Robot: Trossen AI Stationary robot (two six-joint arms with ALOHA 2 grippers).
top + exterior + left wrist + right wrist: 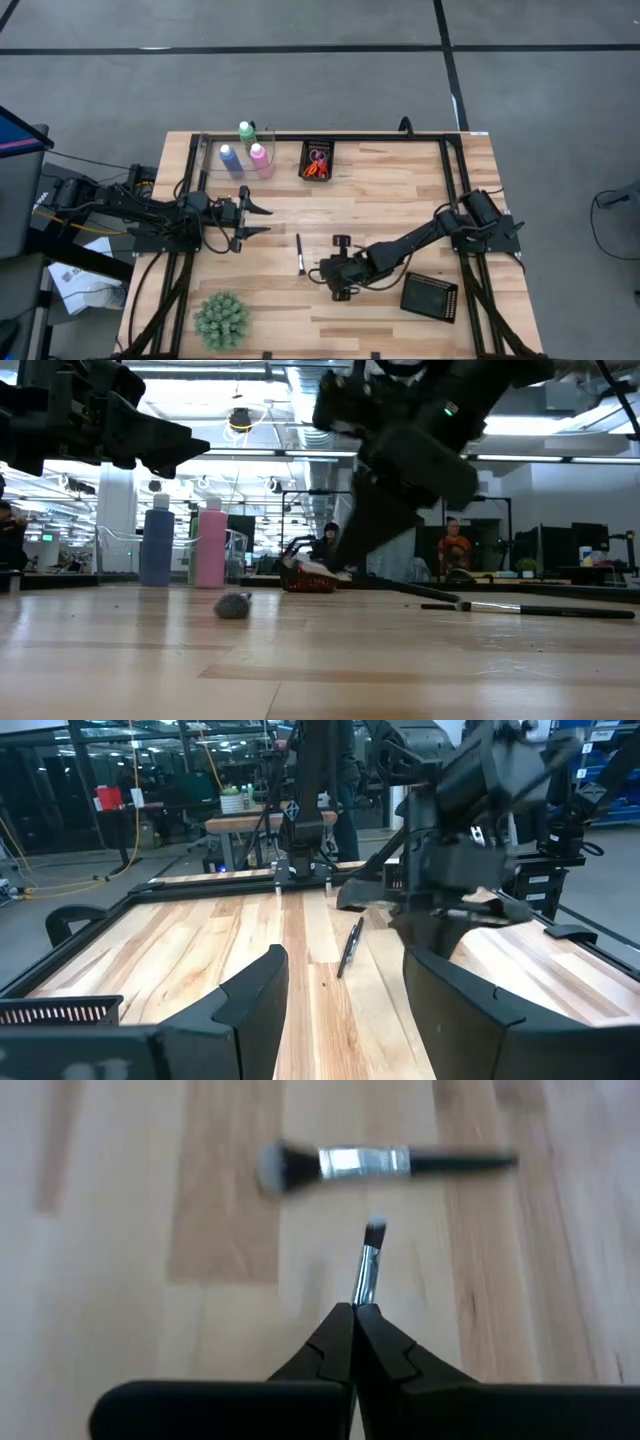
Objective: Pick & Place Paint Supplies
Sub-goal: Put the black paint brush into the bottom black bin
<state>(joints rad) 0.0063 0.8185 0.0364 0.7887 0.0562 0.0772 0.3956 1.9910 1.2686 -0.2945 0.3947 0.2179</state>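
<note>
My right gripper (355,1315) is shut on a thin brush (366,1270) near the table's middle (322,270). Just ahead of it a thicker dark-handled brush (385,1162) with a grey head lies flat on the wood (300,255), crosswise to the held one. Blue (228,158), pink (260,157) and green (246,130) bottles stand upright in a clear container at the far left. Orange-handled scissors (316,168) lie in a black mesh tray (318,147). My left gripper (255,215) hovers open near the bottles, touching nothing (345,1010). My right gripper pinches the thin brush between its two fingertips, just behind the metal ferrule (362,1292). The fingers lie along the brush, coming from the table's right side. The bristle tip (375,1232) sticks out ahead of them toward the lying brush; the handle shows behind the fingers.
A second black mesh tray (430,296) sits near the right front edge, beside my right arm. A spiky green plant (220,318) stands at the front left. In the low view another dark brush (530,609) lies on the wood. Bare wood spans the middle between the arms.
</note>
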